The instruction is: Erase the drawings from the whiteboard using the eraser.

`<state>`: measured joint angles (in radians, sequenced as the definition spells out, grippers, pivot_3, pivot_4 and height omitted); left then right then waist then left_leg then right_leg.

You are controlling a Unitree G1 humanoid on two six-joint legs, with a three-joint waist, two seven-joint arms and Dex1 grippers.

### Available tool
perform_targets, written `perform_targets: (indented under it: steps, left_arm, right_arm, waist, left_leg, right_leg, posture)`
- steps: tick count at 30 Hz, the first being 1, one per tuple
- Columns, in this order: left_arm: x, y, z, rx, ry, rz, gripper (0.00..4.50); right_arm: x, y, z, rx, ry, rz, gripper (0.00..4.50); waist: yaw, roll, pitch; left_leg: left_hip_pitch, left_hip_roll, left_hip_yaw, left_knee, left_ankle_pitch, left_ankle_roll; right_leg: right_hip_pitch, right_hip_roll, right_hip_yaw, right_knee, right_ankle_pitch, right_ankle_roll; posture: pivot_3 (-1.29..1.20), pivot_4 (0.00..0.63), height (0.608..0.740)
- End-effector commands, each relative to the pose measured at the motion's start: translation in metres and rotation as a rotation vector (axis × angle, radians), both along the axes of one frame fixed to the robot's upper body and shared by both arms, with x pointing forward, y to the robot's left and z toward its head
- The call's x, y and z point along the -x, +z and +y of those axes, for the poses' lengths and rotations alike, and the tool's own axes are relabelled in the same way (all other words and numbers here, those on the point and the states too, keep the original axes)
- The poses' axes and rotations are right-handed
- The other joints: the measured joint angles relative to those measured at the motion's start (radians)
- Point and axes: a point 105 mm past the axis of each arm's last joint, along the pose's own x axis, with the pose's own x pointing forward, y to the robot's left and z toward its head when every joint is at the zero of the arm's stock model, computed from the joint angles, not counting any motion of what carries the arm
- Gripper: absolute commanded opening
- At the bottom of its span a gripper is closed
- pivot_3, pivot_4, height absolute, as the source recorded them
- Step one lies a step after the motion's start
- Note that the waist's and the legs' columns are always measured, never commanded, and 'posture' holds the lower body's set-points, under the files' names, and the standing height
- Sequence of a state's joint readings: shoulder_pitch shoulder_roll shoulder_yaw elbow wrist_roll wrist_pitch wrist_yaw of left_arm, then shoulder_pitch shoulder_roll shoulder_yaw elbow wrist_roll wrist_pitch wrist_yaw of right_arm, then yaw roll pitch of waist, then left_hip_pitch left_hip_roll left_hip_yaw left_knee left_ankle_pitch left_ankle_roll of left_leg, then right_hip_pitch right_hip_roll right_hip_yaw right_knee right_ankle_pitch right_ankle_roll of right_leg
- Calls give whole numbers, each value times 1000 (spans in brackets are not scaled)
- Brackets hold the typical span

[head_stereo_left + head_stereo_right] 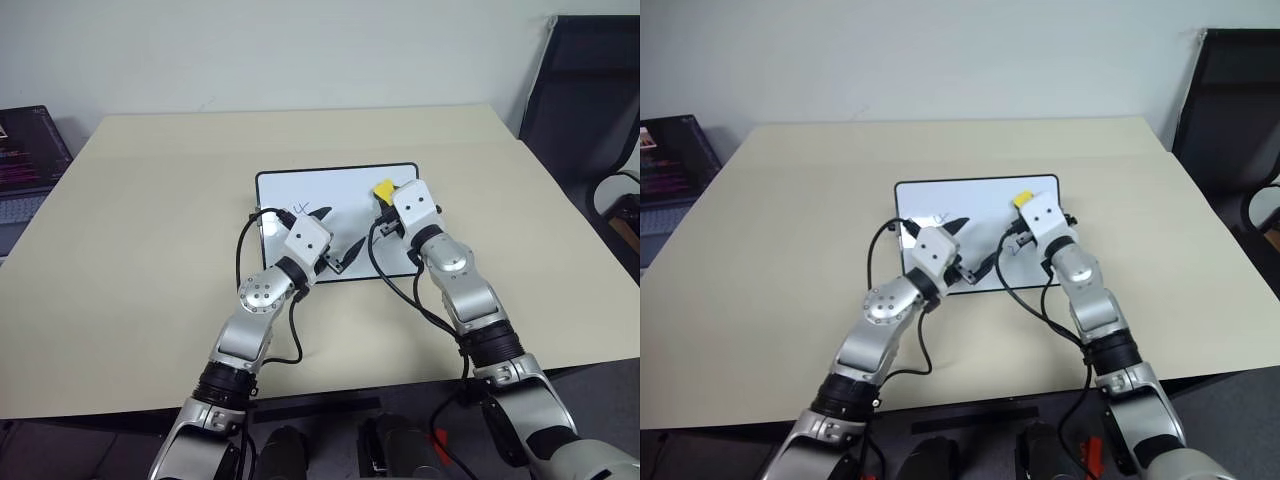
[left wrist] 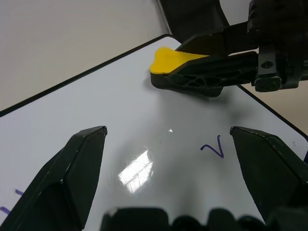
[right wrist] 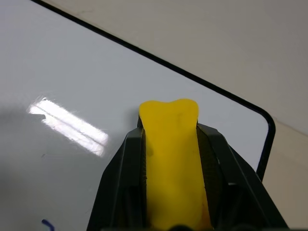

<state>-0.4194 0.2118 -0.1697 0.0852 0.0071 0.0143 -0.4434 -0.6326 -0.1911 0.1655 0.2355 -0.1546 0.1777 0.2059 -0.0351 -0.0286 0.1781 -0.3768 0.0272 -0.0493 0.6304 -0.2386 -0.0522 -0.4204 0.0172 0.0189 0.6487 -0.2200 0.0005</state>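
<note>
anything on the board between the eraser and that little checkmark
No. In the left wrist view, bare glossy whiteboard lies between the eraser and the checkmark, with just a light glare.

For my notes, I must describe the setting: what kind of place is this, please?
Probably an office or lab: a wide beige table against a plain white wall, an open laptop beside it, and a dark office chair.

One whiteboard (image 1: 300,186), one eraser (image 3: 172,159), two hands (image 2: 168,178).
</note>
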Motion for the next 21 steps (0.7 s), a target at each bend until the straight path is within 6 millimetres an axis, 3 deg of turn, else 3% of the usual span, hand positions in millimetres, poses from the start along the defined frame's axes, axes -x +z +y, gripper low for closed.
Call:
perform_targets:
  steps: [1, 6, 14, 21]
  left_arm:
    - [6, 16, -4, 9, -11, -69, 4500]
    - [9, 11, 0, -3, -15, -61, 4500]
    - [9, 10, 2, -5, -12, -56, 4500]
    - [5, 13, -2, -4, -25, -59, 4500]
  right_arm:
    - [6, -23, -7, 50, -7, 80, 1129]
    - [17, -37, -20, 72, -26, 126, 1129]
    - [18, -39, -37, 77, -76, 144, 1129]
    - [11, -18, -31, 49, -71, 68, 1129]
  waist:
    - [1, 0, 0]
    - [3, 0, 0]
    - [4, 0, 0]
    - [4, 0, 0]
  left_leg:
    - [0, 0, 0, 0, 0, 0]
    - [0, 0, 0, 0, 0, 0]
    - [1, -1, 0, 1, 0, 0]
    - [0, -1, 0, 1, 0, 0]
  right_leg:
    - [0, 0, 0, 0, 0, 0]
    - [0, 0, 0, -1, 0, 0]
    - [1, 0, 0, -1, 0, 0]
    - [1, 0, 0, -1, 0, 0]
  posture:
    - [0, 150, 740]
    - [0, 150, 740]
    - [0, 150, 740]
    - [0, 150, 740]
